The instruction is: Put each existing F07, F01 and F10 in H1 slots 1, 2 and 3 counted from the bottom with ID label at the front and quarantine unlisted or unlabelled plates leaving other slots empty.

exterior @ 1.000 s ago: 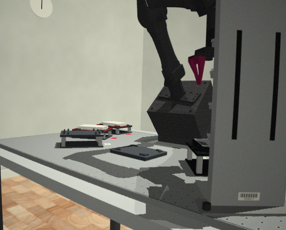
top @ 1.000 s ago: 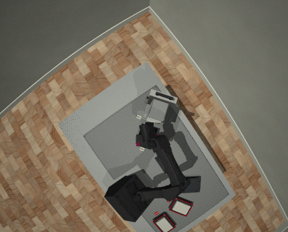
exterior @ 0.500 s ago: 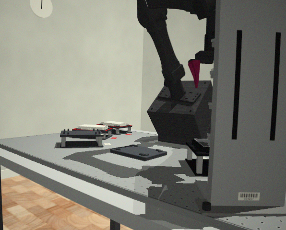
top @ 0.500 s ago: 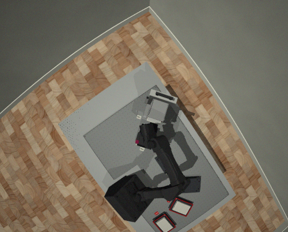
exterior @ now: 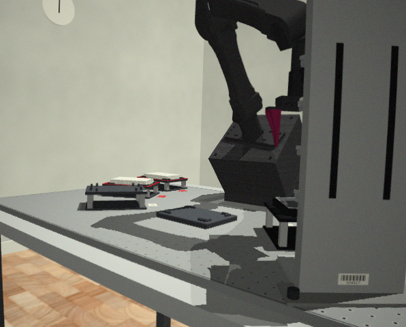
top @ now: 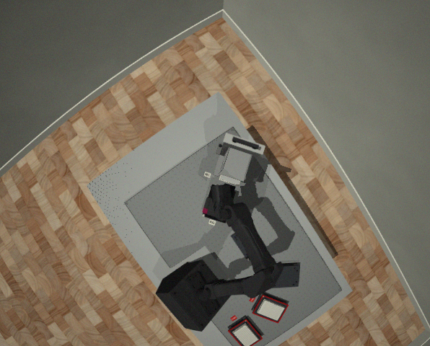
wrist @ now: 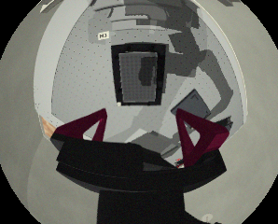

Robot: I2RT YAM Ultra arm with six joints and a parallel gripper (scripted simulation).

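The plate hotel H1 (top: 241, 154) (exterior: 354, 158) is a grey tower at the far side of the deck; its slots are hidden in these views. A pale edge (top: 230, 179) shows at its front opening. My gripper (wrist: 141, 112) (top: 214, 205) is open and empty, with magenta fingers pointing down. It hangs in front of the hotel, above a black-framed nest (wrist: 117, 77) (exterior: 284, 207) that holds a grey plate. One magenta finger (exterior: 274, 122) shows beside the hotel's wall in the exterior view. Two white plates (top: 270, 308) (top: 244, 332) (exterior: 131, 180) (exterior: 162, 175) sit in the red-rimmed quarantine nests.
A low black nest (exterior: 197, 215) (wrist: 195, 105) lies flat on the deck near the arm. A raised black nest (exterior: 115, 191) (top: 289, 274) stands beside the quarantine nests. The arm's black base block (top: 187, 294) (exterior: 256, 165) stands at the near deck edge. The hotel wall stands close beside my wrist.
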